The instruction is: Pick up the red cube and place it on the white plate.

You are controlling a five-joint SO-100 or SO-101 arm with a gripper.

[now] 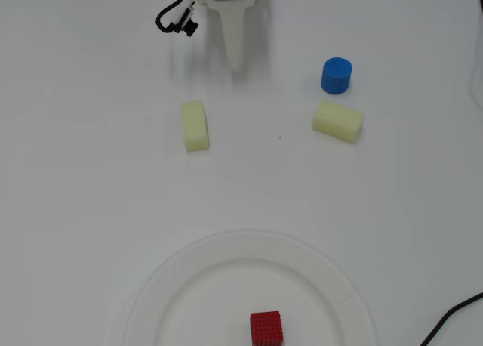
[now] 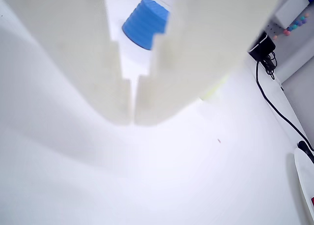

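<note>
The red cube (image 1: 266,328) sits on the white plate (image 1: 166,293) at the bottom of the overhead view, near the plate's lower middle. My gripper (image 1: 236,65) is far from it at the top of that view, just above the table, its white fingers pressed together with nothing between them. In the wrist view the shut fingertips (image 2: 131,118) meet over bare table, and a sliver of the plate's rim (image 2: 306,181) shows at the right edge. The cube is barely visible there.
A blue cylinder (image 1: 336,75) stands right of the gripper in the overhead view and shows behind the fingers in the wrist view (image 2: 145,23). Two pale yellow blocks (image 1: 195,125) (image 1: 337,122) lie mid-table. A black cable (image 1: 453,319) enters at bottom right.
</note>
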